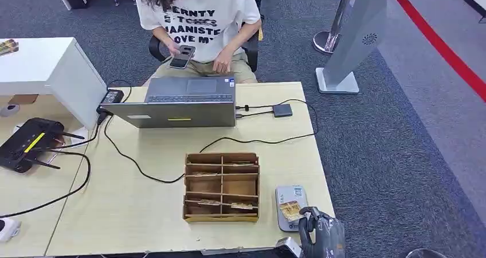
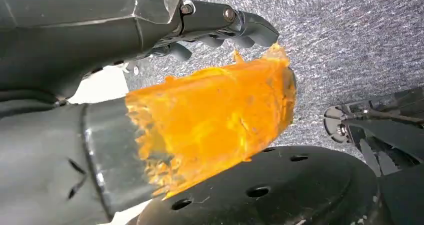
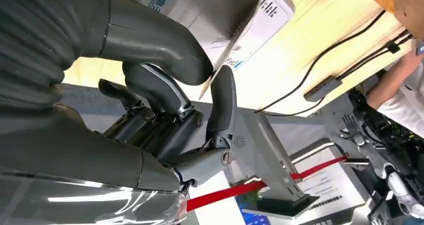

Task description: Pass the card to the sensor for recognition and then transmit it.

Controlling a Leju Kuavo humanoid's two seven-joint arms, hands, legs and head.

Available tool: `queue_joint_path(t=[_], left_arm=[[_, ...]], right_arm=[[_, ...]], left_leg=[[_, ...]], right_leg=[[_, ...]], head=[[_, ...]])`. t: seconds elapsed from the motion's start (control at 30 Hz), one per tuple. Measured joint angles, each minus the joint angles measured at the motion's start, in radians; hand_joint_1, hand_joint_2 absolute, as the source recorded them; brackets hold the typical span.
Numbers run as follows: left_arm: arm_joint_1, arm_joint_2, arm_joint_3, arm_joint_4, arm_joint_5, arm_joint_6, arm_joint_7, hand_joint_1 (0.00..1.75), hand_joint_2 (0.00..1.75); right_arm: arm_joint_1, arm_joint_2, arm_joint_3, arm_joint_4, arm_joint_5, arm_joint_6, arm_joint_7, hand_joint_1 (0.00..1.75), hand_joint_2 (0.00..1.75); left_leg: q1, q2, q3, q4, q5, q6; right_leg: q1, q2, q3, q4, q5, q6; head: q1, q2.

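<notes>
Hanging well off to the left of the working hand, the left hand (image 2: 90, 45) sits low over grey carpet in its wrist view. A ragged orange covering (image 2: 215, 120) sits on its thumb. I see nothing held, but the angle is poor and I cannot tell how far its fingers are curled.

Ahead and to the left of the right hand (image 1: 322, 230) stands the wooden organiser (image 1: 221, 186), with a few more cards lying in its slots. Farther ahead sit a laptop (image 1: 183, 106) and a seated person (image 1: 200, 23) looking at a phone.

Just left of the right hand, touching distance from its thumb, lies the sensor (image 1: 285, 194) — a flat grey reader near the table's front right corner. The card (image 1: 290, 210) shows over the sensor's near half. From the head view it seems to be on or just above the face; contact is not resolvable.

Right wrist view: thumb and one finger (image 3: 222, 100) are closed on a thin tan edge — the card, pinched, other fingers curled below.

Judgement: the recognition step is in hand, with the card presented at the reader. Transmission remains. The next move calls for keeping the pinch firm, lifting the card off without dragging the reader, then carrying it forward across the table, presumably to the person.
</notes>
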Motion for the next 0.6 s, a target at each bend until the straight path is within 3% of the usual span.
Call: queue_joint_path(t=[0.6], left_arm=[[0.001,0.000,0.000,0.000,0.002,0.000,0.000,0.00,0.00]], right_arm=[[0.001,-0.010,-0.001,0.021,0.030,0.000,0.033,1.75,1.75]], left_leg=[[0.000,0.000,0.000,0.000,0.000,0.000]], right_leg=[[0.000,0.000,0.000,0.000,0.000,0.000]], head=[[0.000,0.000]])
